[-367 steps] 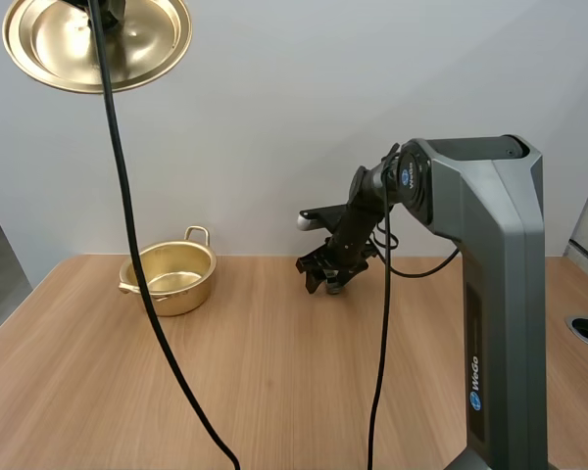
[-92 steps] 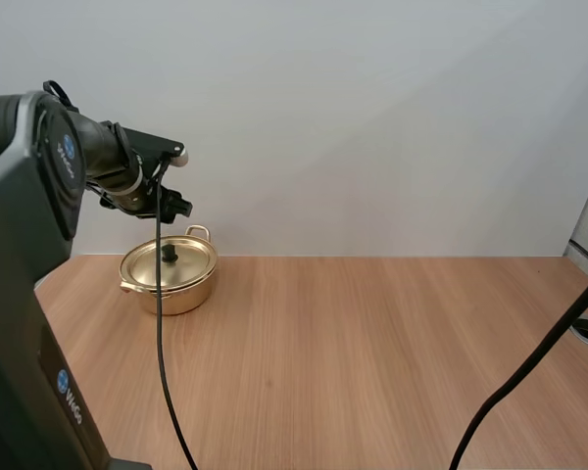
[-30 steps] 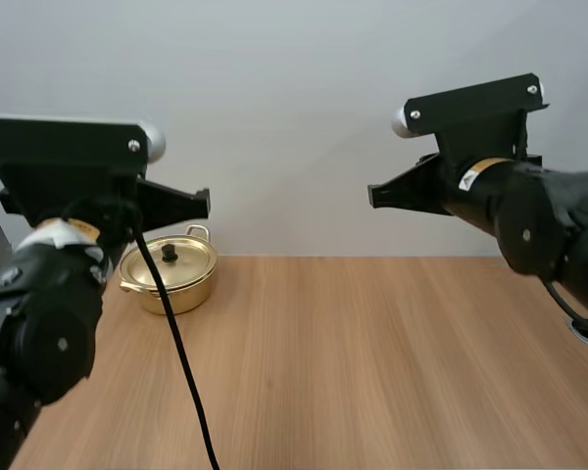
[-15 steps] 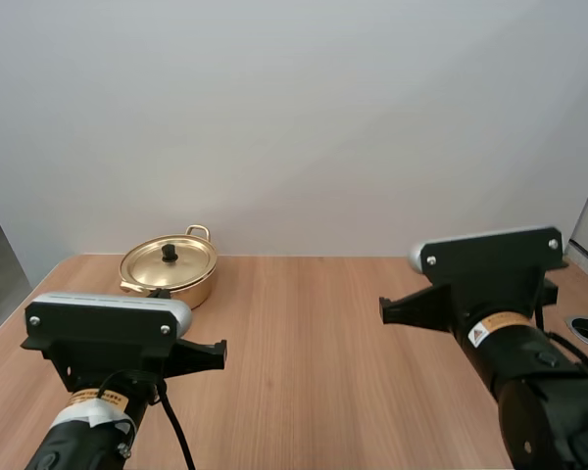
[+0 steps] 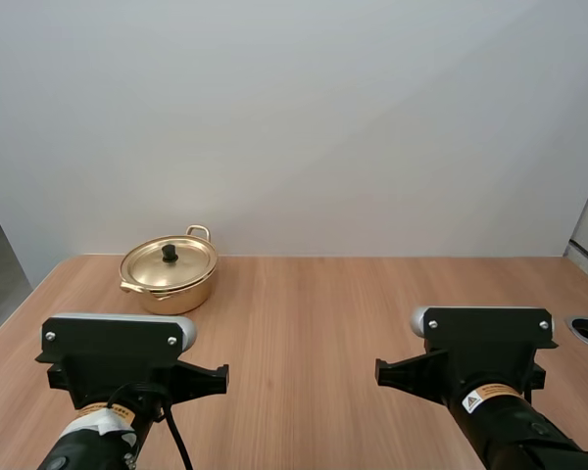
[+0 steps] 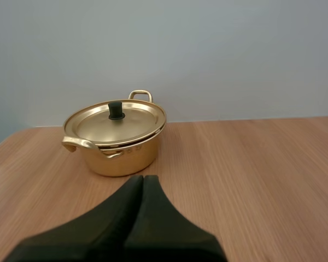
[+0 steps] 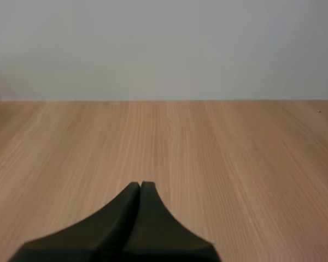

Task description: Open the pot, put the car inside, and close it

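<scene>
Hanging low over the bench point(image 5: 323, 313), my left end effector point(image 6: 142, 178) has its two black fingers pressed together into a single dark wedge, gripping nothing. Its tip is aimed toward the pot point(image 6: 116, 150), which stands ahead of it and a little to its left, well apart from the fingertips. My right end effector point(image 7: 140, 184) is likewise closed on nothing and faces bare wood, with the pot far off to its left. The lid point(image 6: 120, 124) sits on the rim, if slightly askew, so I cannot tell whether the car is under it. I judge the pot to be thin golden metal: stiff, light, and smooth enough to slip against hard fingers. It would probably skid across the bench under a sideways push rather than stand its ground. The lid looks loose on the rim, not latched, so a straight upward pull should free it, while a tilted one could let it scrape or swing. The best hold is the small black knob point(image 6: 116, 109) at the lid's centre, upright and narrow enough for a pinch, with the fingers opened first and brought down on either side of it. The shallow dome around the knob offers no purchase. The loop handles point(image 6: 79, 143) at the rim, one nearer my left end effector and one on the far side, would serve for steadying or shifting the pot, not for opening it. The metal should take a firm squeeze without harm, though a dropped lid would likely clatter and roll.
</scene>
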Available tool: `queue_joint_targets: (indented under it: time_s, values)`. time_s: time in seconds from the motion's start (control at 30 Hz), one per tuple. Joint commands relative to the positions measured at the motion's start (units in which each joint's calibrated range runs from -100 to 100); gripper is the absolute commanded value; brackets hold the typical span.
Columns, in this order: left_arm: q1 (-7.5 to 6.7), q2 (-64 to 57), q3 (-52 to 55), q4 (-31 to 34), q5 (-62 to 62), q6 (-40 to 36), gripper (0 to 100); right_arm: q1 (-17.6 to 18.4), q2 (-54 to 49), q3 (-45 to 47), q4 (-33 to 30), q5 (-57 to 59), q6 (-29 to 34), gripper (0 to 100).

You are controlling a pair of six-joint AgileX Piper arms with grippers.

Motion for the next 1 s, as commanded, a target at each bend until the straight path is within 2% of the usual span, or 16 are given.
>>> queue_joint_targets:
  time_s: [0.0,0.2,0.97]
  values:
    - [0.0,0.0,0.0,0.1,-0.1,0.0,0,0.0,-0.6,0.0,0.1,2.3,0.0,0]
    - [0.07,0.0,0.0,0.1,0.1,0.0,0,0.0,-9.1,0.0,-0.4,8.3,0.0,0]
    - [0.07,0.0,0.0,0.1,-0.6,0.0,0,-0.1,-9.3,0.0,-0.7,10.0,1.8,0]
